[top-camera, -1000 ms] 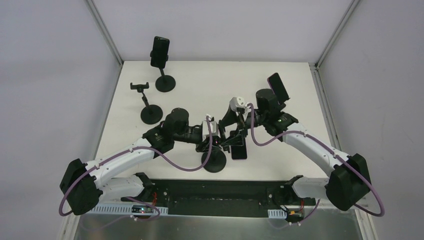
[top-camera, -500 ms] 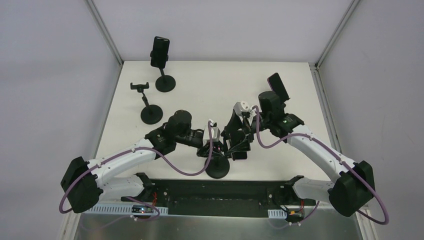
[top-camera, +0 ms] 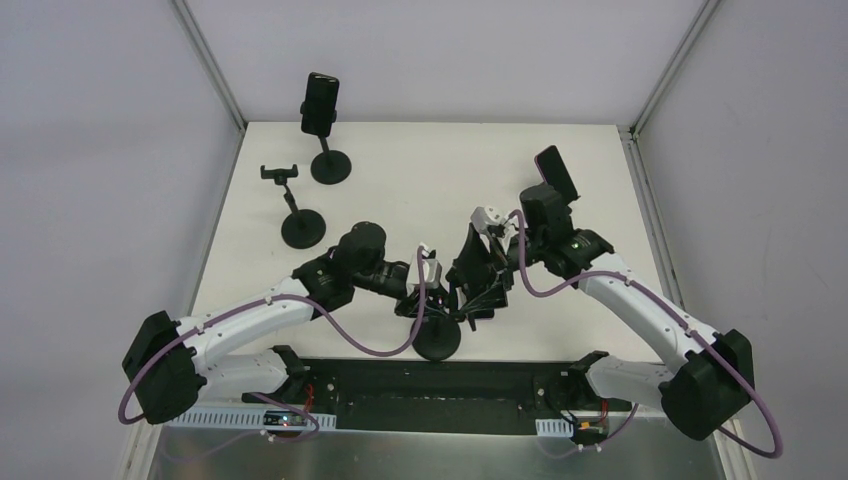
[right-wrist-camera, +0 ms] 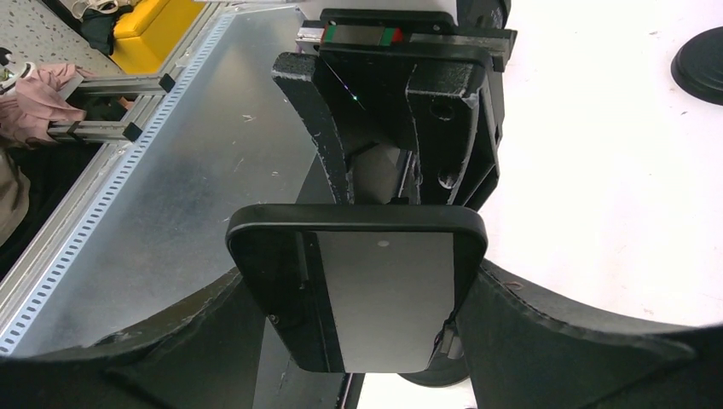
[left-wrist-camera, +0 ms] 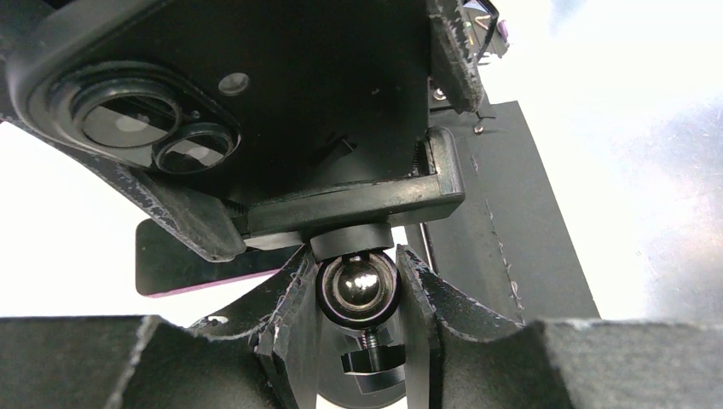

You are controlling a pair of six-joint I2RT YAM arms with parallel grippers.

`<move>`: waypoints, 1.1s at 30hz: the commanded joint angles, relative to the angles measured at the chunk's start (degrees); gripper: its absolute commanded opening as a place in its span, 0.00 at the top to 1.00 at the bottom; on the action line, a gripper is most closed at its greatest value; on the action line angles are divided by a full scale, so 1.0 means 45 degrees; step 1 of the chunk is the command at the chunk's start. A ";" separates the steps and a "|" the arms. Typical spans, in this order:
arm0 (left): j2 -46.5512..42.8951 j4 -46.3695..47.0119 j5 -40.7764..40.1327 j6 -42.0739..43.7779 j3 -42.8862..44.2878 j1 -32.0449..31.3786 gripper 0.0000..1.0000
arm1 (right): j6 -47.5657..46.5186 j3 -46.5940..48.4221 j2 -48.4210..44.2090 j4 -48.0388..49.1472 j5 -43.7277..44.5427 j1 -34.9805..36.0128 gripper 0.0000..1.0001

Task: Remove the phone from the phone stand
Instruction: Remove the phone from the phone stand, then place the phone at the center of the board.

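Note:
A black phone (left-wrist-camera: pixel 281 85), camera lenses toward the left wrist camera, sits in the clamp (left-wrist-camera: pixel 358 200) of the phone stand. My left gripper (left-wrist-camera: pixel 358 274) is shut on the stand's ball joint (left-wrist-camera: pixel 358 288) just under the clamp. In the right wrist view the phone (right-wrist-camera: pixel 384 290) shows its screen, and my right gripper (right-wrist-camera: pixel 356 300) is shut on its two long edges. From above, both grippers (top-camera: pixel 428 300) (top-camera: pixel 480 288) meet over the stand's round base (top-camera: pixel 437 341) near the table's front edge.
A second phone (top-camera: pixel 320 103) stands on a stand at the back left, beside an empty stand (top-camera: pixel 300 228). Another phone (top-camera: pixel 556 172) is propped behind the right arm. A purple-edged phone (left-wrist-camera: pixel 196 271) lies flat under the grippers. The black front rail (top-camera: pixel 430 385) is close by.
Both grippers and the stand have shifted slightly right and toward the front edge; the stand's base slid with them. Both grips are unchanged.

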 commanded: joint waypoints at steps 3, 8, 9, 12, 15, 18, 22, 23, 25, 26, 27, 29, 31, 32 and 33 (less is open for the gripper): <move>0.0263 -0.1243 0.0599 0.0176 0.0418 -0.0307 1.00 | -0.0384 0.0307 -0.0814 0.0568 0.0635 -0.0385 1.00; 0.0643 -0.1243 0.0107 0.0417 0.1101 0.0578 1.00 | -0.0272 0.0102 -0.1294 0.0253 0.0656 0.0041 1.00; 0.0696 -0.1253 0.0108 0.0452 0.1200 0.0739 1.00 | -0.0233 0.0082 -0.1391 0.0173 0.0592 0.0120 1.00; 0.0931 -0.1243 0.0250 0.0583 0.1359 0.1116 1.00 | -0.0084 0.0007 -0.1693 0.0077 0.0382 0.0274 1.00; 0.1075 -0.1251 0.0315 0.0700 0.1388 0.1341 1.00 | 0.0085 -0.0028 -0.1989 -0.0108 -0.0023 0.0326 1.00; 0.1054 -0.1263 0.0155 0.0707 0.1410 0.1482 1.00 | 0.0378 -0.0053 -0.2276 -0.0152 -0.0503 0.0340 1.00; 0.0665 -0.1315 -0.1277 0.0502 0.1314 0.1801 1.00 | 0.1352 -0.0128 -0.2765 0.0024 0.0637 0.0340 1.00; 0.0516 -0.1321 -0.1711 0.0379 0.1242 0.1952 1.00 | 0.2287 -0.0265 -0.2850 0.0439 0.1561 0.0331 1.00; 0.0146 -0.1340 -0.2415 0.0123 0.1105 0.2265 1.00 | 0.4556 -0.0577 -0.2951 0.1569 0.3943 0.0340 1.00; -0.0064 -0.1356 -0.2747 0.0022 0.1027 0.2422 1.00 | 0.5570 -0.0728 -0.2973 0.1914 0.5343 0.0333 1.00; -0.0305 -0.1375 -0.2988 -0.0049 0.0964 0.2559 1.00 | 0.6527 -0.0800 -0.2979 0.2058 0.6654 0.0330 1.00; -0.0696 -0.1461 -0.3405 -0.0225 0.0861 0.2788 1.00 | 0.8540 -0.0654 -0.2849 0.1731 0.9607 0.0329 1.00; -0.1051 -0.1626 -0.3551 -0.0310 0.0875 0.2939 1.00 | 0.9869 -0.0156 -0.2544 0.0625 1.2367 0.0329 1.00; -0.1090 -0.1650 -0.3545 -0.0345 0.0911 0.2985 1.00 | 1.0129 0.0028 -0.2348 0.0053 1.3623 0.0325 1.00; -0.1139 -0.1892 -0.3564 -0.0398 0.0964 0.3013 1.00 | 1.0281 0.0173 -0.2126 -0.0433 1.4803 0.0314 1.00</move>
